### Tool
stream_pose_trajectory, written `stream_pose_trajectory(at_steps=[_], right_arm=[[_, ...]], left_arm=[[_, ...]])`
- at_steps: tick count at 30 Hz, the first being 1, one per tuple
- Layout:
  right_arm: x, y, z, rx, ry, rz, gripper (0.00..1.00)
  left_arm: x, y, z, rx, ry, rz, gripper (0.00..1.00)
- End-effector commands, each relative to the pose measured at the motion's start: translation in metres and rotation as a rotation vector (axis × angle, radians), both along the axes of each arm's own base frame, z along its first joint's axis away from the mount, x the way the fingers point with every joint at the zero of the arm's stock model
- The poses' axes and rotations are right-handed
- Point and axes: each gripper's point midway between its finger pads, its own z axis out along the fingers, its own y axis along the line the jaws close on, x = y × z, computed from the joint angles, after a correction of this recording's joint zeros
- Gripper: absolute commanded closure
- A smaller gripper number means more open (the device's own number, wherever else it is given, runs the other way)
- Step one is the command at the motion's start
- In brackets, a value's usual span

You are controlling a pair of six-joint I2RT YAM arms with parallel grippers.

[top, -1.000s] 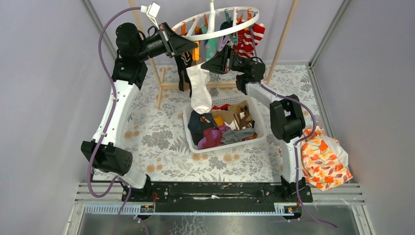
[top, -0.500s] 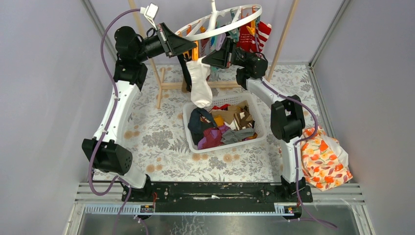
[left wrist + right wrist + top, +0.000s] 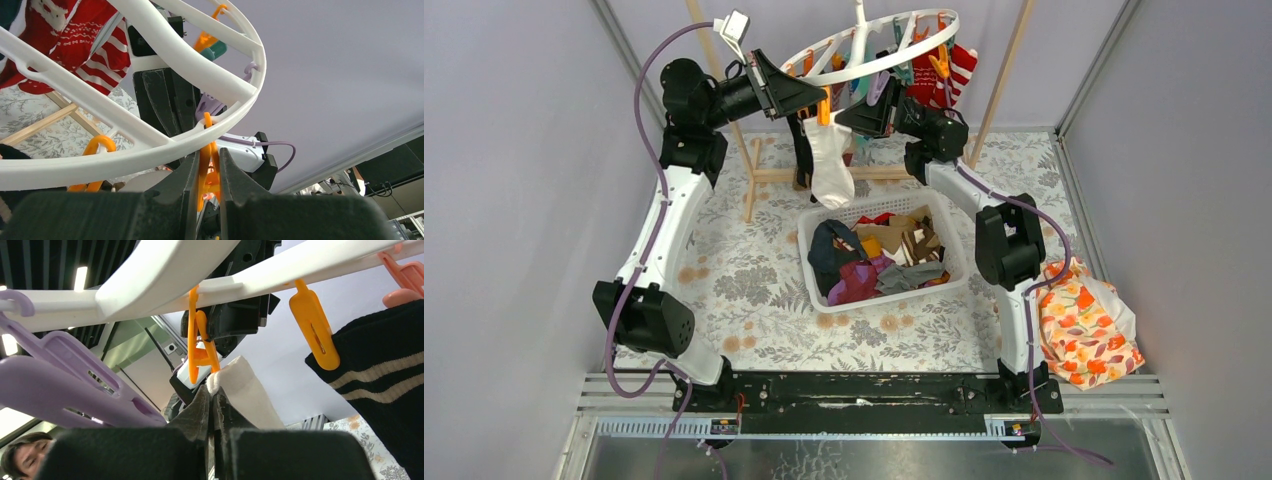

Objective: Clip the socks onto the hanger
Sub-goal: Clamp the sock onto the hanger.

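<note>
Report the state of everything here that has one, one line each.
left gripper, shut on orange clip
right gripper, shut on white sock
orange clip, squeezed, hooked on hanger
white sock, dangling, top at the clip; clipped or not unclear
hanger, hanging tilted
red-and-white striped sock, hanging from hanger
basket, holding heaped socks

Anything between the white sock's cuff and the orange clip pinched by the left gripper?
Nothing visible. The white sock, held by the right gripper, sits right beside the orange clip; the purple clip hangs off to one side.
</note>
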Motion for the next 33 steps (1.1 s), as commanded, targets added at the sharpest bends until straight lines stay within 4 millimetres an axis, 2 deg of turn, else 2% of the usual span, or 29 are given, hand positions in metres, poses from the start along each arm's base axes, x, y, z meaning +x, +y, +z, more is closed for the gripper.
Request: stream_pose_trajectory(at_steps=[1,5,10,13,17,20,22,25,29,33], right_arm=[[-0.024,-0.009,0.022,0.105,-0.138,-0.015,1.00],[-0.024,-0.010,0.018,0.099,-0.130,-0.022,1.00],[-0.027,-0.010,-0.002,0.061,-0.099,-0.053,1.00],[-0.033,-0.012,-0.009,0.066,-0.089,-0.101,1.00],[-0.027,-0.024,-0.016,0.137,-0.032,-0.275,1.00],[-0.015,-0.034,-0.038,0.139,0.053,-0.454,1.00],[-0.010,-0.032,-0.062,0.077,0.095,-0.564,1.00],[-0.012,-0.025,-0.079,-0.028,0.059,-0.713,1.00],[-0.011,-0.019,-0.079,-0.192,-0.052,-0.899,1.00],[-0.002,-0.024,-0.063,-0.269,-0.133,-1.018,1.00]], left_arm=[[-0.021,-0.003,0.008,0.012,-0.090,-0.085,1.00],[-0.021,-0.004,0.009,0.008,-0.090,-0.087,1.00],[-0.024,-0.003,0.015,0.005,-0.108,-0.088,1.00],[-0.020,-0.002,0.012,0.006,-0.096,-0.052,1.00],[-0.007,0.002,0.001,0.024,-0.058,0.030,1.00],[0.001,0.005,-0.007,0.042,-0.033,0.099,1.00],[0.007,0.007,-0.012,0.061,-0.017,0.144,1.00],[0.014,0.011,-0.022,0.094,0.009,0.199,1.00],[0.018,0.012,-0.032,0.141,0.025,0.246,1.00],[0.019,0.010,-0.040,0.174,0.032,0.269,1.00]])
